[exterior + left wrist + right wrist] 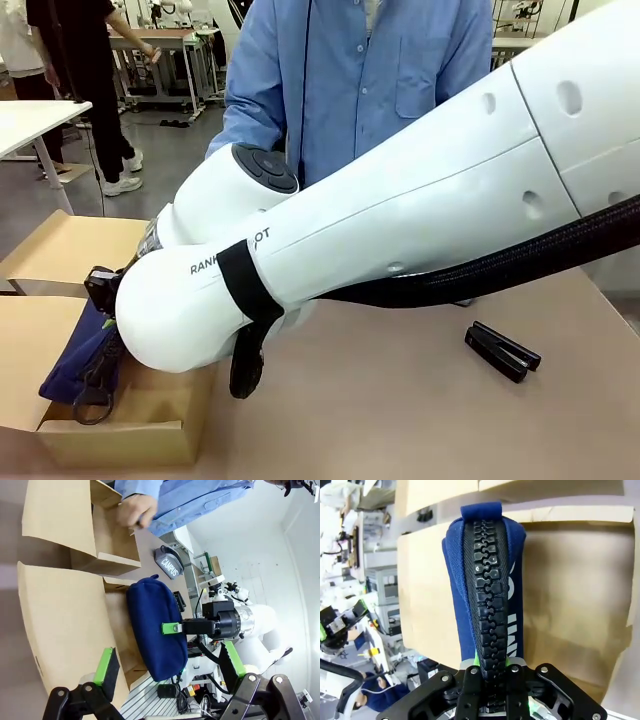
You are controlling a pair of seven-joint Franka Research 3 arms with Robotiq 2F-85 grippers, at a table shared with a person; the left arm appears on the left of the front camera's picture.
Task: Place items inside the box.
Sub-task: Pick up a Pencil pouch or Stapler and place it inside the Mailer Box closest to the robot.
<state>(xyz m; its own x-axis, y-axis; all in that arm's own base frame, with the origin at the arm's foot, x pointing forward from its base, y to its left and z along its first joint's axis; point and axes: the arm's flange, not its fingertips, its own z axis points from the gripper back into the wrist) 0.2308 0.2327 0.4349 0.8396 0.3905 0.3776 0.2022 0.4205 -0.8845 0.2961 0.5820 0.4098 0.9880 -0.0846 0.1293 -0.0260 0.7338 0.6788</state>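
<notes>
Up close, the right wrist view shows the right gripper [491,666] pinching the zip edge of the navy pouch [485,580] over the open box [570,605]; the pouch's white letters are too hidden to read; the left wrist view shows "CAMPUS" on a grey pouch [169,566] beside the box, a person's hand [136,510] on a flap, and the left gripper [167,647] wide, holding nothing; the front view shows a black clip tool [502,351] on the desk [400,420].
</notes>
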